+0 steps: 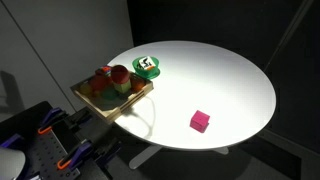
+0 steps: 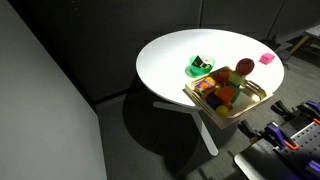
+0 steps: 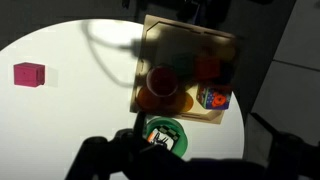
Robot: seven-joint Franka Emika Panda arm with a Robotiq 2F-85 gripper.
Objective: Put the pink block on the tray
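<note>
Wrist view: pink block (image 3: 29, 74) far from tool (image 3: 185, 165).

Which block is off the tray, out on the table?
The pink block: it lies alone on the bare white table. The other, a multicoloured cube, sits in a corner of the wooden tray.

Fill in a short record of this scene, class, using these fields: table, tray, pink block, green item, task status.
table: round, white
tray: wooden, at the table's edge, holding colourful items
pink block: on the bare table, well apart from the tray
green item: on the table, beside the tray
task status: block not yet on tray
</note>
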